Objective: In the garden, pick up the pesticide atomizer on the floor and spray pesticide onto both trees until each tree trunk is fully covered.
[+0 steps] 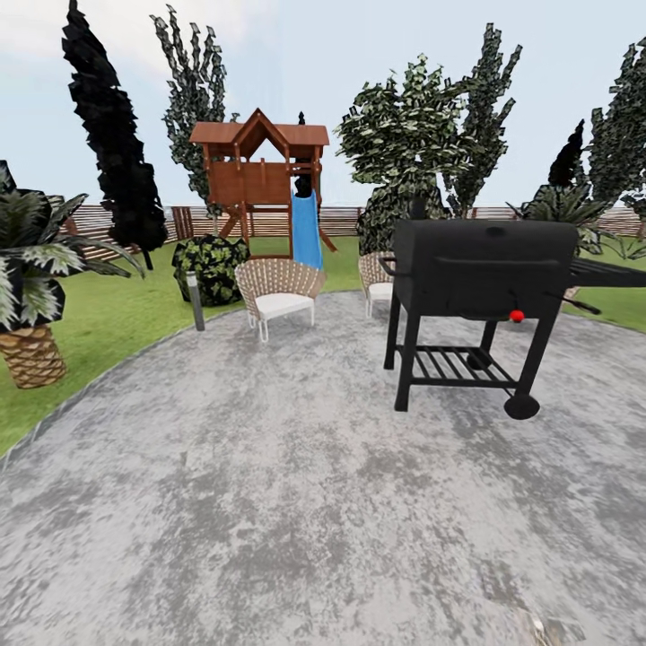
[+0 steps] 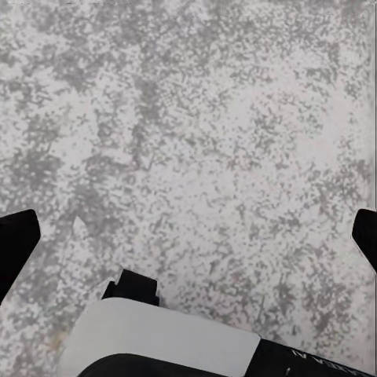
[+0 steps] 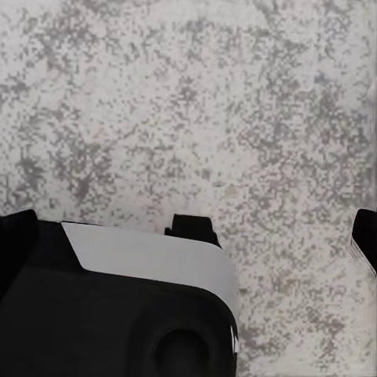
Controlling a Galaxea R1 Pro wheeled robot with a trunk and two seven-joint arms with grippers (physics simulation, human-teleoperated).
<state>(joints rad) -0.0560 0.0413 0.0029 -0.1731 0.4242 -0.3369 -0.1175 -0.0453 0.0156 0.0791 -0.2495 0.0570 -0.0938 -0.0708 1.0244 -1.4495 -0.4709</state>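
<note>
The left hand (image 2: 188, 236) and the right hand (image 3: 188, 236) each hang with fingers spread wide apart, holding nothing, over mottled grey paving (image 1: 296, 502). On that paving stand a black grill (image 1: 480, 301) and two wicker chairs (image 1: 279, 292). Around it lies the garden lawn (image 1: 108, 314), with a wooden playhouse (image 1: 260, 175), a blue slide (image 1: 306, 231), a palm (image 1: 31, 287) and the slatted fence (image 1: 341, 220).

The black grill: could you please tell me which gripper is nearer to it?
Probably right: the grill stands ahead-right, while both the left gripper and right gripper hang over grey paving.
</note>
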